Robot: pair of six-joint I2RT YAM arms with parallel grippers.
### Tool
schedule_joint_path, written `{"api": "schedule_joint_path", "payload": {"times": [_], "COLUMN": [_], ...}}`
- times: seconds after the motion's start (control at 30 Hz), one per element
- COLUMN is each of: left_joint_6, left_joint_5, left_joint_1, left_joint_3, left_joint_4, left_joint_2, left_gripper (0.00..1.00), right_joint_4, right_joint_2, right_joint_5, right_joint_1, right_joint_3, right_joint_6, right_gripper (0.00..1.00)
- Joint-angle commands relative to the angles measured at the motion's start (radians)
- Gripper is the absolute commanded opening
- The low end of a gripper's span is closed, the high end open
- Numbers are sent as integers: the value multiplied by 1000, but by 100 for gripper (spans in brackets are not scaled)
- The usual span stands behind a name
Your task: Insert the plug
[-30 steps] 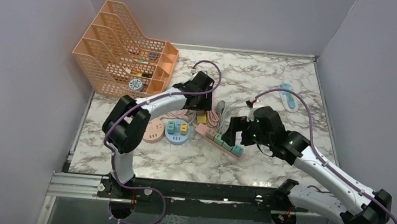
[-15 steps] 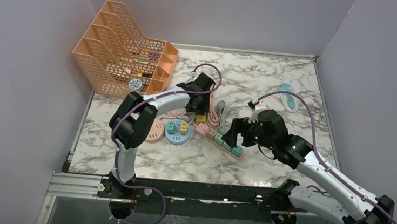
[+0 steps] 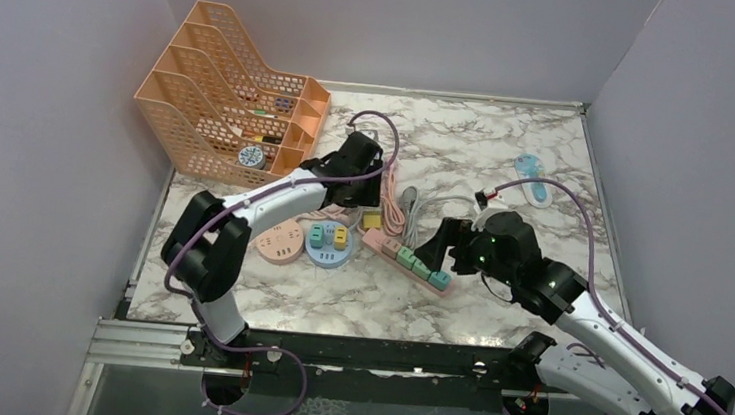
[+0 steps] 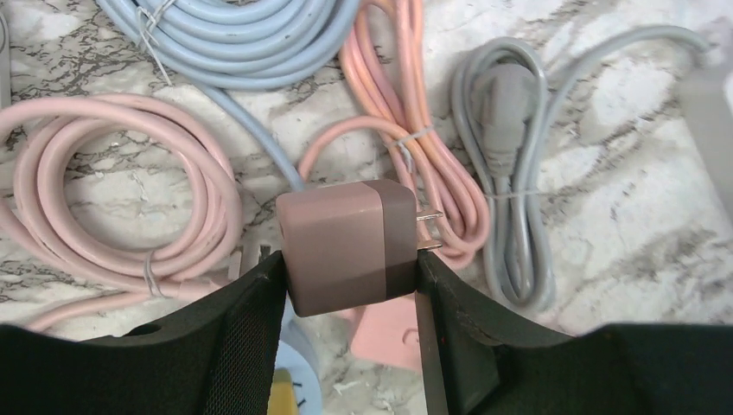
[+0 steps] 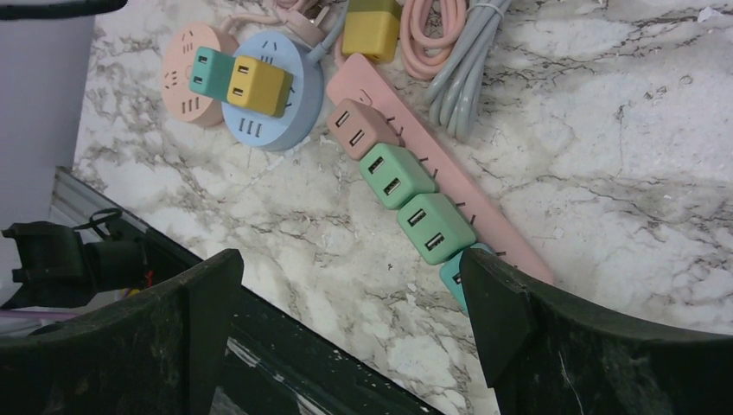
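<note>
My left gripper (image 4: 350, 264) is shut on a mauve two-tone plug adapter (image 4: 346, 242), held above the coiled cables with its two prongs pointing right. In the top view the left gripper (image 3: 348, 184) hovers behind the round sockets. The pink power strip (image 5: 510, 233) lies on the marble with a mauve, two green and a teal adapter plugged in; it also shows in the top view (image 3: 378, 241). My right gripper (image 5: 350, 268) is open and empty, just above the strip's near end, and shows in the top view (image 3: 441, 242).
A pink round socket (image 5: 186, 73) and a blue one (image 5: 268, 108) carrying teal and yellow adapters lie left of the strip. A yellow adapter (image 5: 370, 26) sits at the strip's far end. Pink (image 4: 112, 190), blue and grey (image 4: 510, 173) cable coils lie behind. An orange file rack (image 3: 223, 95) stands back left.
My left gripper has shifted a little left with the plug in it, and its elbow has swung out left. My right gripper has drawn back slightly to the right and nearer.
</note>
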Motion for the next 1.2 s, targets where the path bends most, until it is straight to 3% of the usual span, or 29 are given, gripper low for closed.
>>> {"api": "schedule_joint_path", "payload": {"times": [0.0, 0.3, 0.47, 0.73, 0.97, 1.17], "left_joint_6": [47, 130, 150, 189, 205, 204], "left_joint_5": [135, 442, 556, 680, 744, 759], "left_joint_1": [0, -53, -67, -70, -70, -70], "left_joint_3": [-111, -419, -511, -538, -545, -551], "left_joint_4": [111, 370, 460, 481, 493, 507], "left_joint_2": [-146, -459, -565, -612, -625, -636], "left_gripper": [29, 29, 29, 29, 29, 29], "right_joint_4": [54, 267, 288, 278, 325, 364], "right_joint_2": [-36, -25, 65, 159, 192, 226], "right_joint_5": [-3, -172, -182, -266, -285, -339], "right_joint_1": [6, 6, 6, 6, 6, 6], "right_joint_3": [-13, -37, 2, 68, 51, 57], "right_joint_6": [118, 290, 311, 243, 292, 299], "right_gripper": [96, 94, 86, 62, 56, 38]}}
